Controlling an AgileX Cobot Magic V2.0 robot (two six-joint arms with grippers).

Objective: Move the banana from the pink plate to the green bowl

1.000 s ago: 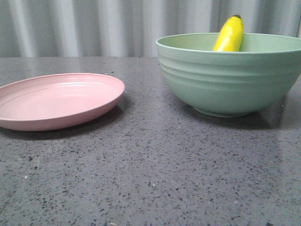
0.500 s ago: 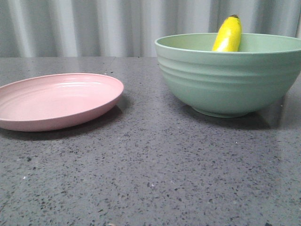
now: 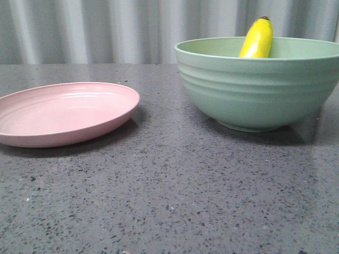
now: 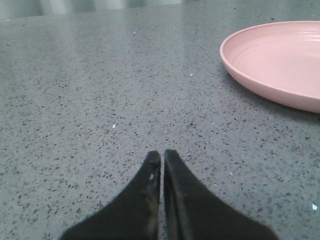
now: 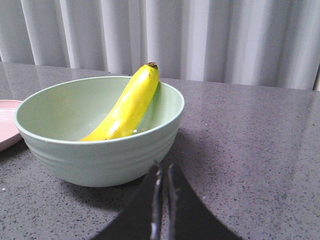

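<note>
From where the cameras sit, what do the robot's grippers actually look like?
Only the fingertips show. The left gripper and right gripper each have two matte black fingers tapering to narrow tips; the left ones look slightly scuffed. No cables or markings are visible, and the arms are out of view.

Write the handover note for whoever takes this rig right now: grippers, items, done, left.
Left gripper: shut, empty, low over the table near the pink plate.
Right gripper: shut, empty, on the near side of the green bowl.
Banana: inside the green bowl, leaning on its wall, dark tip above the rim.
Pink plate: nothing on it.
Done: the transfer.
Left: nothing visible; parking the arms at most.
</note>
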